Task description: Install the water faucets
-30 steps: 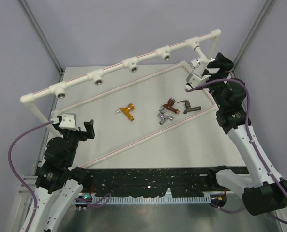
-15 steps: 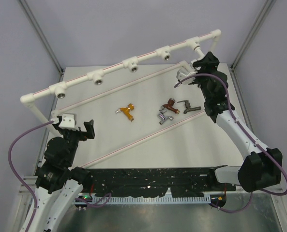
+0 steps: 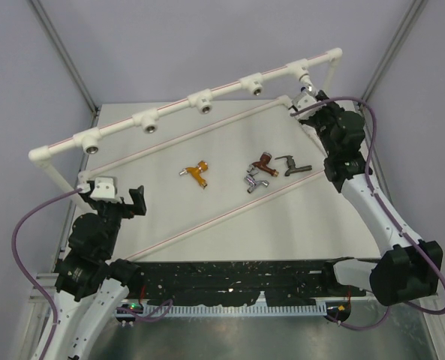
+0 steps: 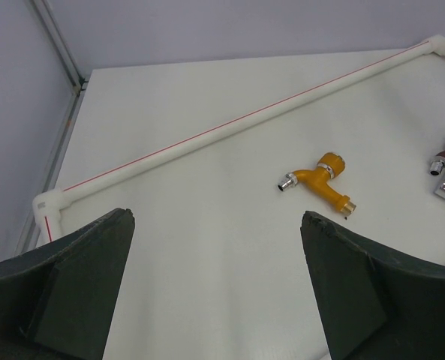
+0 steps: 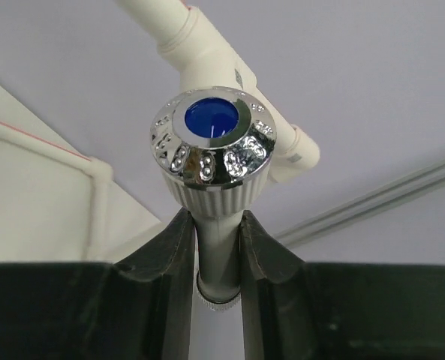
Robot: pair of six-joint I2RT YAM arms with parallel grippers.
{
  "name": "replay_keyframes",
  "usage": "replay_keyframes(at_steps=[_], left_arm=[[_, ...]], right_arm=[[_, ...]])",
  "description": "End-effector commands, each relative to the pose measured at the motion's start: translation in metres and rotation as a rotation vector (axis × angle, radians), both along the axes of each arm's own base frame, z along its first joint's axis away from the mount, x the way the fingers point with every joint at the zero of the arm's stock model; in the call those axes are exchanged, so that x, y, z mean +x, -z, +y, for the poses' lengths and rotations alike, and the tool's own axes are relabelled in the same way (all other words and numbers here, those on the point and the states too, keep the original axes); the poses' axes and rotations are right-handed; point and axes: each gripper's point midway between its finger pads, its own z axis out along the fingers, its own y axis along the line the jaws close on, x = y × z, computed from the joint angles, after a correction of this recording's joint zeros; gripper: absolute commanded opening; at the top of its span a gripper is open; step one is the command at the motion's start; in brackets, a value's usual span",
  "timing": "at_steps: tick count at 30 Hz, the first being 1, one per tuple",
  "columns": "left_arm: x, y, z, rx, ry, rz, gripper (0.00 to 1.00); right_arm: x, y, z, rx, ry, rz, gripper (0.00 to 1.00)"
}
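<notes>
- Faucets: 1 white faucet (image 5: pixel 214 142) is clamped at its stem by the right jaws, which are shut tight on it. Its chrome cap with a blue dot stands above the fingertips.
- It is held up at the far right end of the pipe frame (image 3: pixel 207 96), just beside the end tee (image 3: pixel 303 75). Whether its thread is seated there cannot be told.
- 4 more lie on the worktop (image 3: pixel 222 150) between the frame's 2 low rails: orange faucet (image 3: pixel 198 173), copper faucet (image 3: pixel 263 160), chrome faucet (image 3: pixel 254 181), dark faucet (image 3: pixel 292 165).
- The left jaws are spread wide with nothing between them, near the frame's left corner.
- The orange faucet lies ahead and to the right of the left jaws, its long axis slanted across their line. It is the one nearest that arm.
- The other 3 are bunched close together, nearer the right arm.
- 4 sockets (image 3: pixel 153 124) on the top rail are seen bare. Open worktop is left all round the orange faucet.
</notes>
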Motion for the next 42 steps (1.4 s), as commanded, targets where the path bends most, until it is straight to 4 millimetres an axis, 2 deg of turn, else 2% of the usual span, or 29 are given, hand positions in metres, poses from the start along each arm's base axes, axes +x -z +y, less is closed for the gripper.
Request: replay_keyframes(at_steps=[1,5,8,12,14,15,18,20,21,22,23,24,25,29,32,33,34,35,36,37,42], left_arm=[[0.001,-0.014,0.004,-0.015,-0.021,-0.062,0.98],[0.000,-0.014,0.005,-0.016,-0.029,-0.065,0.99],[-0.001,-0.015,0.006,-0.020,-0.032,-0.071,1.00],[-0.001,-0.016,0.007,-0.021,-0.035,-0.076,1.00],[-0.001,-0.016,0.008,-0.022,-0.041,-0.078,1.00],[-0.001,-0.016,0.008,-0.022,-0.042,-0.078,1.00],[-0.001,-0.016,0.008,-0.021,-0.043,-0.076,1.00],[-0.001,-0.016,0.009,-0.020,-0.046,-0.077,1.00],[-0.001,-0.015,0.009,-0.020,-0.046,-0.075,1.00],[-0.001,-0.015,0.010,-0.019,-0.052,-0.075,1.00],[-0.001,-0.015,0.009,-0.020,-0.050,-0.075,0.99],[-0.001,-0.015,0.010,-0.017,-0.053,-0.075,1.00],[-0.001,-0.016,0.010,-0.018,-0.053,-0.077,1.00],[-0.001,-0.015,0.010,-0.019,-0.052,-0.075,0.99],[-0.001,-0.015,0.009,-0.019,-0.049,-0.075,1.00],[-0.001,-0.015,0.009,-0.019,-0.047,-0.077,1.00],[-0.001,-0.015,0.009,-0.020,-0.046,-0.077,1.00],[0.000,-0.014,0.008,-0.018,-0.042,-0.074,1.00],[-0.001,-0.015,0.008,-0.019,-0.042,-0.075,1.00],[0.000,-0.016,0.008,-0.022,-0.043,-0.078,1.00],[-0.001,-0.016,0.007,-0.025,-0.039,-0.078,1.00]], right_arm=[[-0.025,-0.061,0.033,0.595,-0.276,-0.052,0.05],[-0.030,-0.084,0.024,1.115,-0.418,0.012,0.05],[-0.034,-0.094,0.022,1.344,-0.512,0.049,0.05],[-0.036,-0.094,0.015,1.656,-0.593,0.105,0.05],[-0.032,-0.089,0.003,1.822,-0.617,0.127,0.05],[-0.029,-0.084,0.001,1.940,-0.634,0.171,0.05],[-0.024,-0.079,0.000,2.121,-0.695,0.229,0.05],[-0.022,-0.080,0.000,2.178,-0.729,0.251,0.13],[-0.021,-0.078,-0.001,2.183,-0.731,0.263,0.24],[-0.021,-0.078,-0.001,2.179,-0.729,0.264,0.30],[-0.022,-0.079,-0.002,2.160,-0.724,0.252,0.41],[-0.021,-0.076,-0.004,2.155,-0.702,0.253,0.46],[-0.024,-0.077,-0.006,2.112,-0.690,0.231,0.55],[-0.033,-0.067,-0.020,1.978,-0.581,0.161,0.75],[-0.038,-0.051,-0.038,1.801,-0.440,0.086,0.78],[-0.047,-0.057,-0.043,1.729,-0.416,0.040,0.82],[-0.053,-0.056,-0.048,1.585,-0.345,0.004,0.83],[-0.055,-0.056,-0.051,1.512,-0.309,-0.012,0.87],[-0.060,-0.058,-0.056,1.348,-0.257,-0.045,0.89],[-0.063,-0.060,-0.056,1.278,-0.241,-0.052,0.92],[-0.077,-0.070,-0.067,0.695,-0.127,-0.155,0.97]])
